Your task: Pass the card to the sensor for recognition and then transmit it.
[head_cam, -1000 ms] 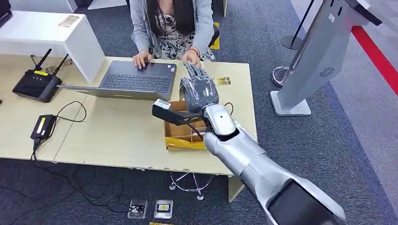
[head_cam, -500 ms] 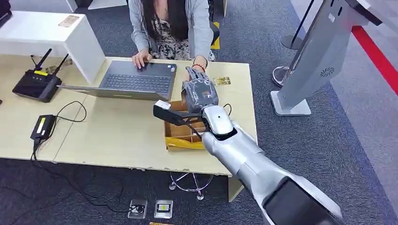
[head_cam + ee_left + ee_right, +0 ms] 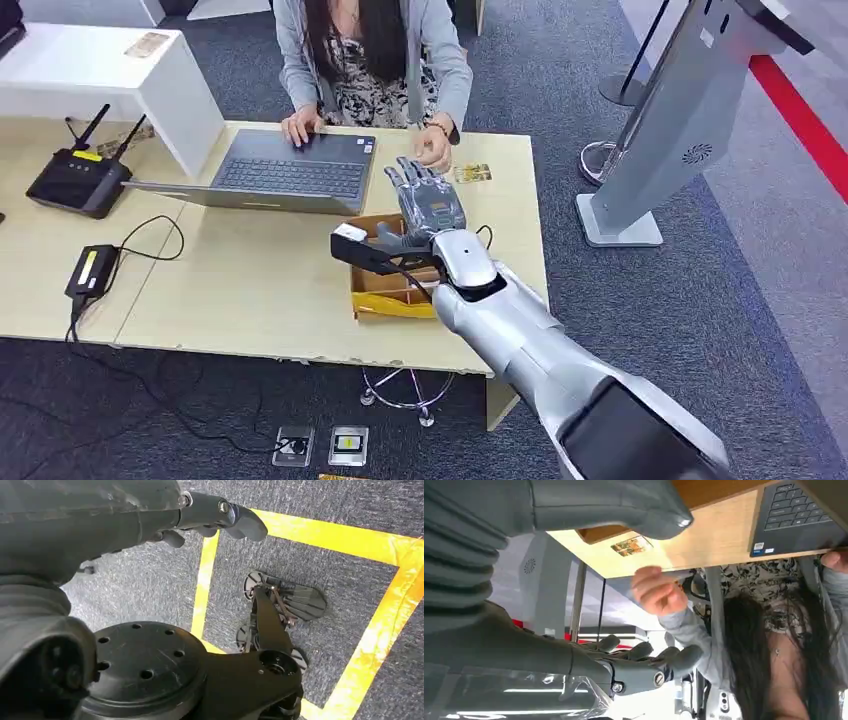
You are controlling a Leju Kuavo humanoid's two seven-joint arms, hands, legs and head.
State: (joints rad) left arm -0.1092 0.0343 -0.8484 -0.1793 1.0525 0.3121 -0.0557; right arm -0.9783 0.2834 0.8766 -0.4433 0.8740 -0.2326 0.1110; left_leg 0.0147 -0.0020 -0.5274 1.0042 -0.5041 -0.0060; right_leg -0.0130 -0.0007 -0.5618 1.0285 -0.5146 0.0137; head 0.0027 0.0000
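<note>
Well, starting big: pale counter across the head view, with a tall grey kiosk standing on the carpet off its right edge. Probably the sensor, but can't confirm from here.

Next, a person seated at the far edge. One hand on the laptop, the other, the person's hand, resting near the far right corner. Good spot for receiving something passed across.

Then the right hand, reaching out over the counter above an open cardboard box near the front right corner. Fingers spread apart, nothing between them and the thumb in the right wrist view. Reads like a hand-over pose that's let go, not a grip.

Left hand just hanging down over the taped floor, fingers loosely apart and empty. Not needed for this, so parked.

Over by the left edge, a black router and a power brick, well apart from the action.

Smallest: the card, in the person's hand near the far right corner. Seems delivered, so guessing the task is about wrapped up.
</note>
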